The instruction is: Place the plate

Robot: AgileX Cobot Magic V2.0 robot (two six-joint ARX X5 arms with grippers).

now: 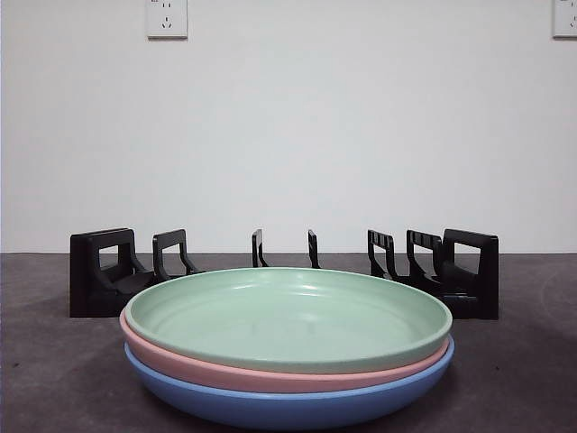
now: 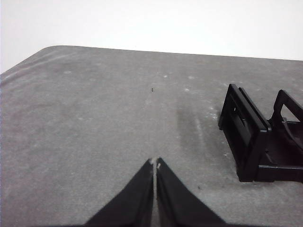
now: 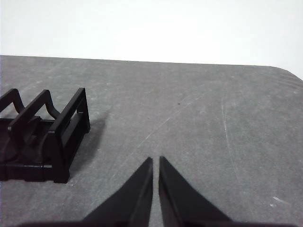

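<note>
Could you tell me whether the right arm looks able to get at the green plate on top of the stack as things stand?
Probably yes: the green plate lies uncovered on top, with nothing above it; the right gripper is empty.

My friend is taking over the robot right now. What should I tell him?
Left claw: shut, holding nothing, over bare table beside one end of the black plate rack.
Right claw: shut, holding nothing, beside the rack's other end.
Plates: green plate on top, pink plate under it, blue plate at the bottom, stacked in front of the rack.
Done: nothing; no plate in the rack.
Left: pick up a plate and place it, probably the green one.
</note>
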